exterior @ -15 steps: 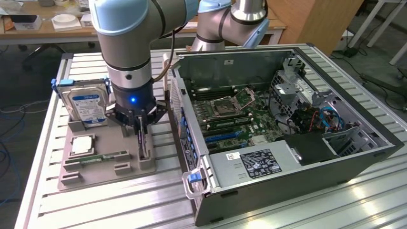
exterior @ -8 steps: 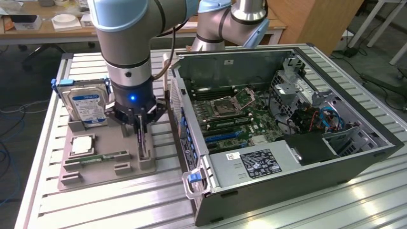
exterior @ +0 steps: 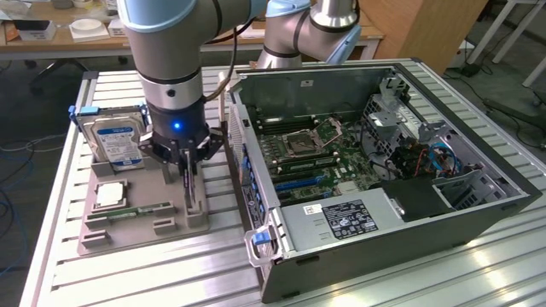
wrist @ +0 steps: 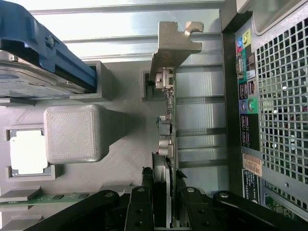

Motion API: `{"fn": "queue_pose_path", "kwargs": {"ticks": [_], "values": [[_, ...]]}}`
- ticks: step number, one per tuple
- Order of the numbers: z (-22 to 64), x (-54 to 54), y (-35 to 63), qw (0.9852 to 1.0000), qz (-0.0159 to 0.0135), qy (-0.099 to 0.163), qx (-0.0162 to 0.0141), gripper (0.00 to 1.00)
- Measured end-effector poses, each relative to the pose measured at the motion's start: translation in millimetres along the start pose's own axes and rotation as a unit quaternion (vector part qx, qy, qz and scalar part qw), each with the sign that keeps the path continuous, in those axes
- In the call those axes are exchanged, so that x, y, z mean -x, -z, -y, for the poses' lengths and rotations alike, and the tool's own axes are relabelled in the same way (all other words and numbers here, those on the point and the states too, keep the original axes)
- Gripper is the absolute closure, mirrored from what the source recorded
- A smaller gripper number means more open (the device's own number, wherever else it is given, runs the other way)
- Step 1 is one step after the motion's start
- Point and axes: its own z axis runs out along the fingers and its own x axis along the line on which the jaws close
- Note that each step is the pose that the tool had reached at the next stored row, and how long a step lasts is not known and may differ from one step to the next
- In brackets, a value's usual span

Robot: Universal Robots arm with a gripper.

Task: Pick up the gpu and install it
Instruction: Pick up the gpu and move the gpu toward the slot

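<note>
Two black fingers (wrist: 147, 195) are closed narrowly on the gpu (wrist: 167, 125), one on each face of the thin card, which stands on edge; the stretch of card between them is hidden. Past the grip, the card's top edge runs on to its silvery bracket (wrist: 172, 41) at the far end. The card stands over a slot of the grey holder (exterior: 137, 224), and whether its lower edge sits in that slot or hangs just clear of it cannot be told. From the exterior view most of the card is covered by the arm (exterior: 171, 77), with a dark sliver showing below the fingers. Beside it on the holder lie a green memory stick (exterior: 137, 210) and a pale processor chip (exterior: 111, 192), with a hard drive (exterior: 115, 144) in a blue frame upright behind them. The holder rests on a slatted metal table (exterior: 171, 275). Just beside it, toward the exterior view's right, lies an open computer case (exterior: 477, 211) with its motherboard (exterior: 316, 160) exposed; cables deep inside are hard to make out. Farthest off is a cluttered desk (exterior: 51, 41), cut off by the frame.
</note>
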Motion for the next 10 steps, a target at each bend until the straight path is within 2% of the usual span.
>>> {"fn": "queue_pose_path", "kwargs": {"ticks": [5,10], "values": [[0.7,0.0,4.3,1.0000,0.0000,0.000,0.0002,0.73],[2.4,0.2,8.0,1.0000,-0.0001,0.000,0.0017,0.73]]}}
